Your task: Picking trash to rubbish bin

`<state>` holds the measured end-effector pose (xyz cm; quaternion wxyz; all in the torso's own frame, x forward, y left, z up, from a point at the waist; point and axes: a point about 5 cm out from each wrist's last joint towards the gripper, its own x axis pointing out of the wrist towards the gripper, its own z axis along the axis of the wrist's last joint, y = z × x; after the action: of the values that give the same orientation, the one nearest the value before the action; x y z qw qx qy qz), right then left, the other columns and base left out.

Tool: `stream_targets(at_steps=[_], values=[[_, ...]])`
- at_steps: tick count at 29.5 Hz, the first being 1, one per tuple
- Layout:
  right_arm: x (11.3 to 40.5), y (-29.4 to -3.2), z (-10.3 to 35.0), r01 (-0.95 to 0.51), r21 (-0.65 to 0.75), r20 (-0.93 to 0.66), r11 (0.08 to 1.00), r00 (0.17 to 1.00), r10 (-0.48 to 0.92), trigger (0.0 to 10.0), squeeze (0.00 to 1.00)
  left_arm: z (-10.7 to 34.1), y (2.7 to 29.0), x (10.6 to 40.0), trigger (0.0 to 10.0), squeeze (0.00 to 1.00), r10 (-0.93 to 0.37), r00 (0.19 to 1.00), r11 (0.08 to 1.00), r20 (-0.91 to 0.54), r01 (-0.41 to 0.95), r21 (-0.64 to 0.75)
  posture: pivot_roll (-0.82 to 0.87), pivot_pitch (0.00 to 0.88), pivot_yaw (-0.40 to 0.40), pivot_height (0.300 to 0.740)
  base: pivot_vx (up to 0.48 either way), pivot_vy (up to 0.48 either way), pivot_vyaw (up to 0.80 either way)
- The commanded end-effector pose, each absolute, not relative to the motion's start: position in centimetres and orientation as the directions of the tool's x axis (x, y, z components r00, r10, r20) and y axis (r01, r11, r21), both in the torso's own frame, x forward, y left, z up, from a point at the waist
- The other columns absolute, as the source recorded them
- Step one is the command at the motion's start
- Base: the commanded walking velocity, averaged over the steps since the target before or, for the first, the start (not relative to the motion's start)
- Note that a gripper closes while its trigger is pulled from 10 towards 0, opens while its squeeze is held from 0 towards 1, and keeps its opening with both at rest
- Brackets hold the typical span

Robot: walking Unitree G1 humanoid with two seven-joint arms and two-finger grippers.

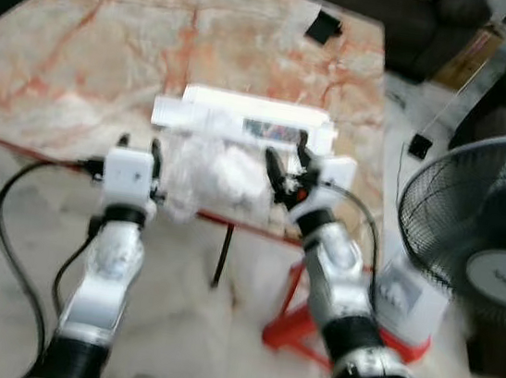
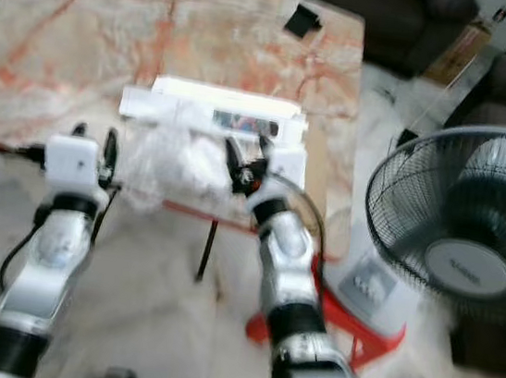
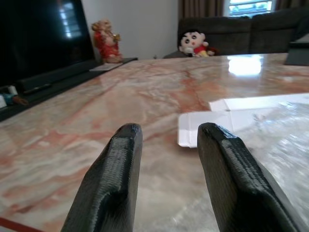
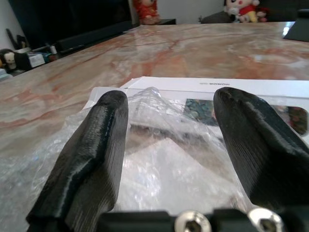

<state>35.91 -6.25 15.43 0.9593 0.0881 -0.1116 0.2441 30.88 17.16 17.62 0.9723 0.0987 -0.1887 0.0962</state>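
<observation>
My right gripper [image 1: 286, 167] hangs wide open and empty at the table [image 1: 84, 55] edge; I judge this the reach before the grasp. The crumpled bubble wrap [image 4: 159, 164] lies just ahead between its fingers, white box [image 1: 244, 118] beyond. Next: advance, close. My left gripper [image 1: 139, 144], part open, waits beside the wrap.

A crumpled wad of clear bubble wrap [image 1: 210, 176] lies at the near edge of the marble tabletop [image 1: 83, 64], its bulk bunched up and partly overhanging the edge. Just behind and touching it lies a flattened white cardboard box [image 1: 244, 118], long side across, with a small printed picture on its face.
</observation>
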Motion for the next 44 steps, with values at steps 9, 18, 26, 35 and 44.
stream_targets(at_steps=[9, 18, 26, 35, 44], values=[[36.1, -7.4, 15.4, -0.459, 0.129, 0.254, 0.879, 0.872, 0.419, 10.0, 0.00, 17.7, 15.4, 30.9, 10.0, 0.00, 0.062, 0.919, 0.976, 0.390, -0.137, 0.168, 0.09, 0.199, -0.153, 0.740, 0.219, 0.000, 0.21], [36.1, -7.4, 15.5, -0.462, 0.132, 0.256, 0.877, 0.871, 0.420, 10.0, 0.00, 17.1, 14.5, 31.0, 10.0, 1.00, 0.020, 0.935, 0.996, 0.355, -0.048, 0.071, 0.09, 0.181, -0.152, 0.740, 0.000, 0.000, 0.00], [36.2, -7.5, 15.5, -0.463, 0.132, 0.255, 0.877, 0.871, 0.421, 10.0, 0.00, 17.4, 13.1, 31.1, 10.0, 1.00, -0.089, 0.933, 0.996, 0.349, 0.079, 0.042, 0.09, 0.180, -0.154, 0.740, 0.000, 0.000, 0.00], [36.1, -7.4, 15.3, -0.466, 0.139, 0.246, 0.874, 0.871, 0.426, 10.0, 0.00, 17.3, 14.1, 31.1, 10.0, 1.00, -0.074, 0.941, 0.997, 0.329, 0.069, 0.027, 0.09, 0.202, -0.161, 0.740, 0.000, 0.000, 0.00], [36.0, -7.4, 15.3, -0.466, 0.142, 0.244, 0.873, 0.871, 0.426, 10.0, 0.00, 17.4, 15.5, 32.2, 10.0, 1.00, -0.067, 0.949, 0.997, 0.309, 0.049, 0.066, 0.09, 0.214, -0.161, 0.740, 0.000, 0.000, 0.00]])
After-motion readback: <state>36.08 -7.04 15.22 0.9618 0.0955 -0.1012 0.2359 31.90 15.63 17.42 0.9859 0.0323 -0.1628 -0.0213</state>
